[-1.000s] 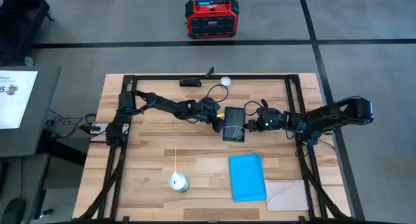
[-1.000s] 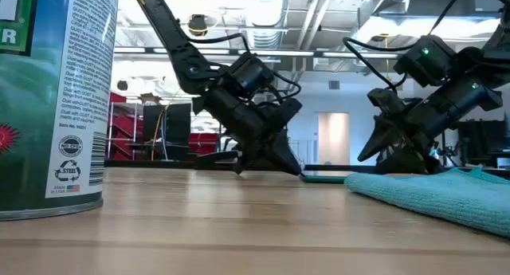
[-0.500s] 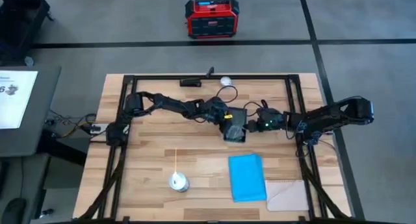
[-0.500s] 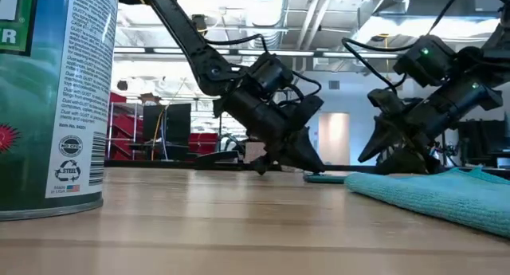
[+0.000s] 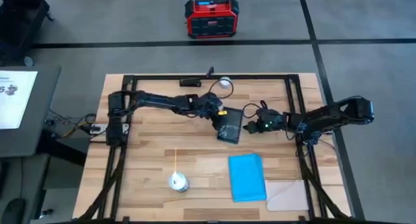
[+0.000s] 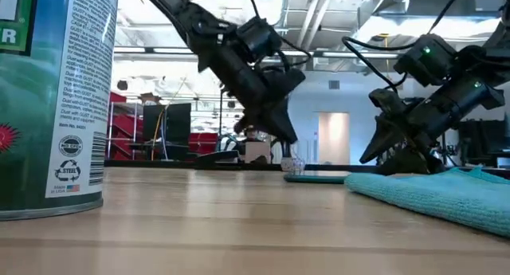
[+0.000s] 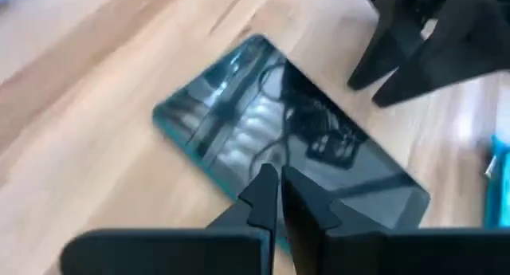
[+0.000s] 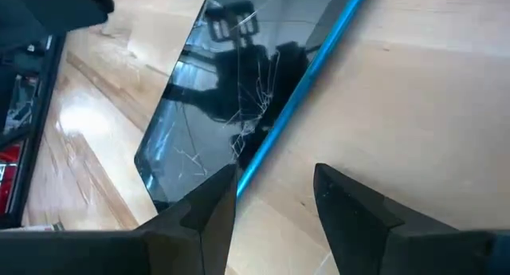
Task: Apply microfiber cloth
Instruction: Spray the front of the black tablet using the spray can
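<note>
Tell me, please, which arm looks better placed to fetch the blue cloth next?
Probably the right. The right gripper is open beside the tablet, on the same side of the table as the microfiber cloth. The left gripper is shut above the tablet, farther away.

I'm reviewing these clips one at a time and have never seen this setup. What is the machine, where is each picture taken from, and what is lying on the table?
Two dark robot arms work at a wooden table. One picture looks straight down from above, one sits at table-top height, and the other two come from cameras on each arm's wrist.

Mid-table lies a dark tablet with a teal edge and a cracked screen. Nearer the front lie the sky-blue microfiber cloth, a pale beige sheet beside it, and a spray can, which looms large in the low view.

The left end effector is shut and raised above the tablet, holding nothing. The right end effector is open, low at the tablet's edge, also empty. Nothing touches the cloth.
</note>
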You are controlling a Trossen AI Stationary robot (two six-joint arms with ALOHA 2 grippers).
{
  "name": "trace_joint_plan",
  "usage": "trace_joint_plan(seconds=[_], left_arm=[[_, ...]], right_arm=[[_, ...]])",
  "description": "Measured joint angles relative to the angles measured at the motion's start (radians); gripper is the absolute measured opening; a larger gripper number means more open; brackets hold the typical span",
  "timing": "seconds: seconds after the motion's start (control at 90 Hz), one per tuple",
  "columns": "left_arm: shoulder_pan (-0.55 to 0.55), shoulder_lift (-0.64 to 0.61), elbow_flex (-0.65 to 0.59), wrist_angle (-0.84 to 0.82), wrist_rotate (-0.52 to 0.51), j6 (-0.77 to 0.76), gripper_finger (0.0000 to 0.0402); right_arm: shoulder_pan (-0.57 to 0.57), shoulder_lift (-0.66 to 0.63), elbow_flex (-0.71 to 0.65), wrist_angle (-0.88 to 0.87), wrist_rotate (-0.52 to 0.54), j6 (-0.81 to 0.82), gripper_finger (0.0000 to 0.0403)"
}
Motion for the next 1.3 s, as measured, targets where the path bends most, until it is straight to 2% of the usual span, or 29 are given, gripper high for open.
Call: trace_joint_plan(seconds=[0.178, 0.378, 0.689, 1.3], left_arm=[[0.004, 0.074, -0.035, -0.045, 0.001, -0.042, 0.0000], [0.020, 0.165, -0.030, 0.075, 0.077, -0.085, 0.0000], [0.026, 0.175, -0.031, 0.157, 0.127, -0.096, 0.0000], [0.010, 0.175, -0.031, 0.185, 0.120, -0.113, 0.0000]], right_arm=[[0.008, 0.000, -0.001, 0.002, 0.004, -0.003, 0.0158], [0.008, 0.000, 0.000, 0.001, 0.011, 0.005, 0.0158], [0.007, 0.000, 0.001, 0.000, 0.014, 0.059, 0.0158], [0.026, 0.054, 0.009, 0.040, -0.010, 0.154, 0.0157]])
